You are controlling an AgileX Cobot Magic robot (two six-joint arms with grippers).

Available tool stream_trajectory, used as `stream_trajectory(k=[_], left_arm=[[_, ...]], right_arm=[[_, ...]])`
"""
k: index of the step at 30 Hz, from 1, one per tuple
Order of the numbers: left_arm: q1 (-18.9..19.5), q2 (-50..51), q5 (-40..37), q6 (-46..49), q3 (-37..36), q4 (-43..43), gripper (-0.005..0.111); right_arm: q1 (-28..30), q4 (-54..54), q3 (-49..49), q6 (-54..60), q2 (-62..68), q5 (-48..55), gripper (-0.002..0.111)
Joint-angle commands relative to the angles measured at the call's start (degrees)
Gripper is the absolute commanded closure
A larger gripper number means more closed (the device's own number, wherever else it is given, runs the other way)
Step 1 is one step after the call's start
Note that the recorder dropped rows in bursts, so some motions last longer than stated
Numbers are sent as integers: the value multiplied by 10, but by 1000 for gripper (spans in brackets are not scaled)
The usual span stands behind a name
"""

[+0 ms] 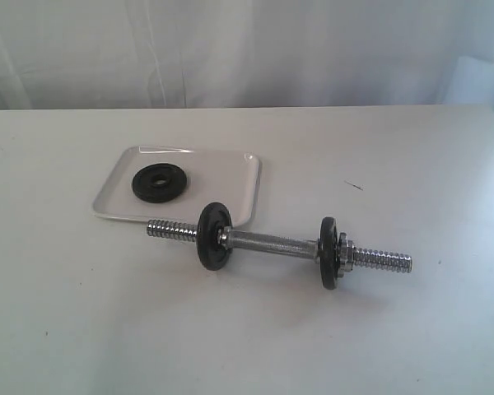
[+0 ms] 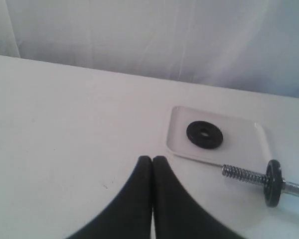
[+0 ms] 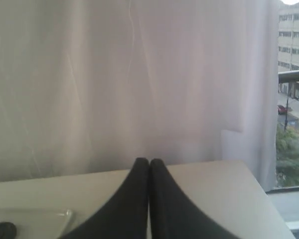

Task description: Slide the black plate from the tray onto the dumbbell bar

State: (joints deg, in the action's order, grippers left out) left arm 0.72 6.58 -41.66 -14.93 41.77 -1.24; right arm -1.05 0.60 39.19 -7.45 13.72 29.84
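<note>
The black plate [image 1: 157, 183] lies flat in the white tray [image 1: 222, 177] at the left of the table. Just in front of the tray the chrome dumbbell bar [image 1: 272, 243] lies on the table, with one black disc [image 1: 212, 235] near its left threaded end and another [image 1: 328, 253] near its right end. Neither arm shows in the exterior view. My left gripper [image 2: 152, 159] is shut and empty, well short of the tray [image 2: 249, 144] and the black plate [image 2: 204, 134]. My right gripper [image 3: 149, 161] is shut and empty too, above the table; the black plate [image 3: 2, 231] peeks in at the frame's corner.
A white curtain hangs behind the table [image 1: 412, 164]. The table's far right corner [image 3: 249, 172] ends near a window with buildings outside. A small dark mark [image 1: 354, 186] lies on the table to the right of the tray.
</note>
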Motion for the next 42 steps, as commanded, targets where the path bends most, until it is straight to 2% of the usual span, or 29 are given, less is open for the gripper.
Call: stream_trajectory(k=[1,2,3,7,8,9,13,17,22,25,37,42], left_arm=[[-1,86,-60,47,59,-5,107],[-1,99,-61,49,62,-5,107],[-1,128,-57,49,64,-5,107],[-1,184,-46,49,64,-5,107],[-1,212,-37,49,64,-5,107],[-1,236,-28,49,64,-5,107],[-1,306,-5,49,64,-5,107],[-1,359,24,49,64,-5,107],[-1,416,46,49,64,-5,107],[-1,467,56,61,68,-5,107],[-1,552,41,61,116,-8,107],[-1,585,40,61,136,-8,107]], right_arm=[[-1,2,92,91,108,98,94],[-1,4,103,97,127,107,89],[-1,19,124,105,164,117,77],[-1,85,155,147,235,122,56],[-1,137,170,213,276,129,47],[-1,179,179,264,309,139,44],[-5,322,236,390,426,212,43],[-47,353,308,484,545,291,43],[-89,334,368,501,650,309,43],[-123,281,414,516,721,307,43],[-229,112,498,471,846,315,43],[-263,92,518,458,899,325,43]])
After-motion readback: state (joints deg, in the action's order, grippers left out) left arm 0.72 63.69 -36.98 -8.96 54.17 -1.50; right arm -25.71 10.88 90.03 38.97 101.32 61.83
